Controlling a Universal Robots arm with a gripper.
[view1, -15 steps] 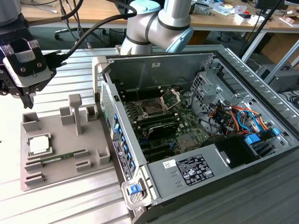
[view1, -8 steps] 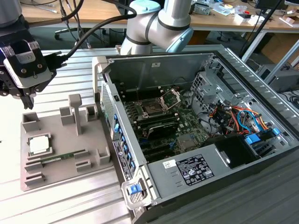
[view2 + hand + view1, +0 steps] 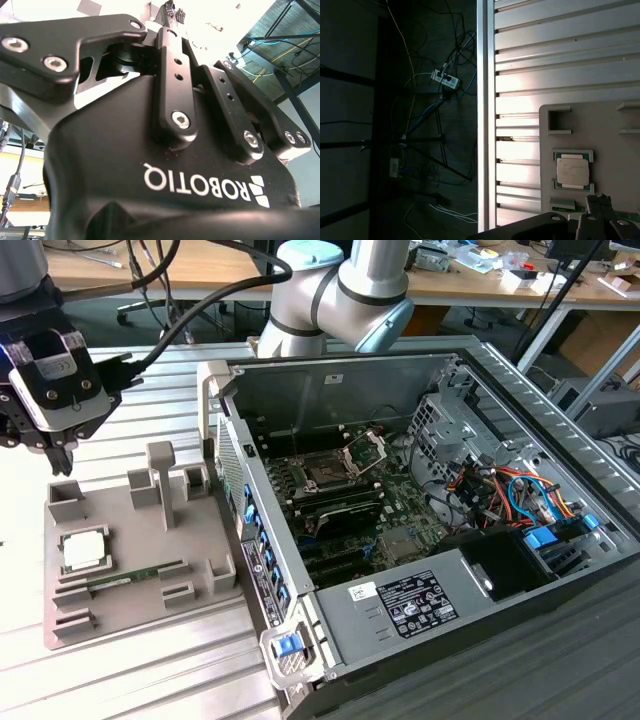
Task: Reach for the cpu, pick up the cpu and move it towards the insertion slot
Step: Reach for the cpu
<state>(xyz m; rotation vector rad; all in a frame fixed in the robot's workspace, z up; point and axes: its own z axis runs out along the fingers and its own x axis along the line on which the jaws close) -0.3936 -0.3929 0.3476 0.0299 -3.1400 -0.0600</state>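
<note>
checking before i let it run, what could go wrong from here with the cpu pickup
The tool appears off to one side of the cpu; a skewed descent could strike the gray holder or the memory stick alongside.
A low carry toward the insertion slot may clip the holder's upright post or the case wall.

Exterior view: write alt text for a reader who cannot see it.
The robot's claw hangs above the far end of a gray holder where the cpu lies untouched. At the exterior view's right, an open computer case on its side shows the insertion slot on its board.
</note>
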